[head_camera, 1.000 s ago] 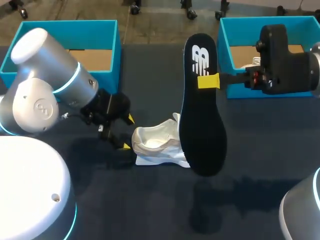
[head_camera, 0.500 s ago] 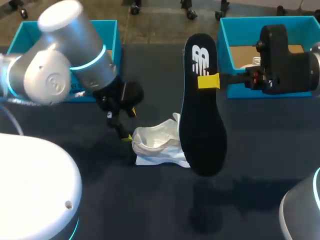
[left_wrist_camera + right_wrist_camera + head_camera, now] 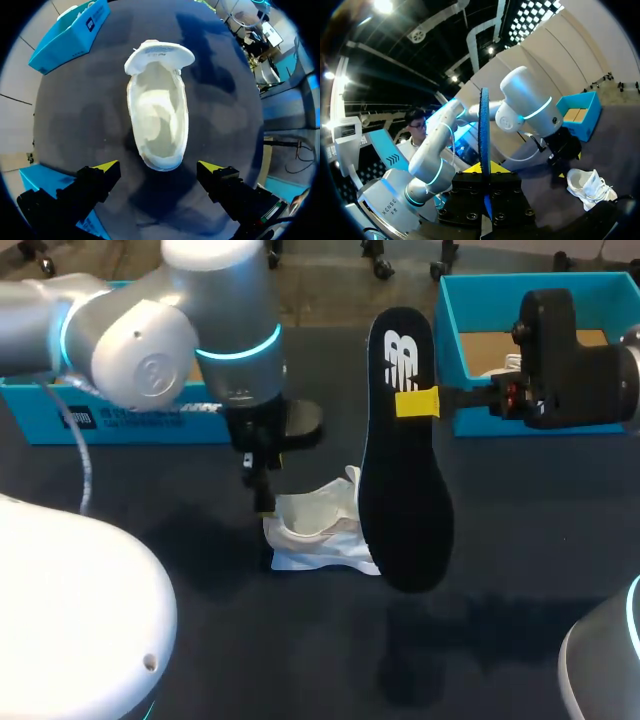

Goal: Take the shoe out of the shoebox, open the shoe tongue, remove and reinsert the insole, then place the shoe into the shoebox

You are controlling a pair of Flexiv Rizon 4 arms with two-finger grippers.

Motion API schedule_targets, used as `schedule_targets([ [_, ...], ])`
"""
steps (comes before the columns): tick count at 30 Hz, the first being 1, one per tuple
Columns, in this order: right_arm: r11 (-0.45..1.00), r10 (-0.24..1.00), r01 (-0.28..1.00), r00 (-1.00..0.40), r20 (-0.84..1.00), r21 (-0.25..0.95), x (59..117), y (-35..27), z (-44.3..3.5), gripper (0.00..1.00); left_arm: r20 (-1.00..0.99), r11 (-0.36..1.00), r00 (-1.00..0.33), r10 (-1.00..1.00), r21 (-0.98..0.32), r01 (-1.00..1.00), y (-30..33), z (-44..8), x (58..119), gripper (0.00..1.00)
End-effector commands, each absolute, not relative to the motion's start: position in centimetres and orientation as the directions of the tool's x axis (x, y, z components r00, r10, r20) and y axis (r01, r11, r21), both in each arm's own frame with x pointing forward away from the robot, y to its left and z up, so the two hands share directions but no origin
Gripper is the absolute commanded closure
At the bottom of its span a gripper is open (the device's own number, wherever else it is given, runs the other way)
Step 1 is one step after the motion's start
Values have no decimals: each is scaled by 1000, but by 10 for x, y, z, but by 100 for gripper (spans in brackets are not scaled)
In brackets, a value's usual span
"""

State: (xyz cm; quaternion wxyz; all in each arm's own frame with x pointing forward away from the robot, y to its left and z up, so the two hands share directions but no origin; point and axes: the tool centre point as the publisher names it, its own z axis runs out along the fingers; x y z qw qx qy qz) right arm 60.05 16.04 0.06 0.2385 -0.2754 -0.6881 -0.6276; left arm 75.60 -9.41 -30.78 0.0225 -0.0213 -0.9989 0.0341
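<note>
Head view: right hand (image 3: 418, 403) clenched on raised insole (image 3: 400, 490) partly hiding white shoe (image 3: 315, 530), left hand (image 3: 264, 495) released over its heel.

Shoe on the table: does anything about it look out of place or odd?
Nothing looks damaged. The white shoe is empty inside, and its tongue is folded back. Its black insole is clamped in the right gripper, held up off the table. The left gripper is open above the heel.
</note>
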Motion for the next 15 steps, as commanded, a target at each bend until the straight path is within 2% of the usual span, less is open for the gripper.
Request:
schedule_targets([
  [1, 61, 81, 679, -734, 675, 731, 601, 162, 0, 100, 19, 999, -999, 37, -7, 37, -99, -301, 746, 0],
  [15, 61, 81, 679, -734, 675, 731, 601, 162, 0, 100, 7, 999, -999, 39, -4, 39, -117, -308, 748, 0],
])
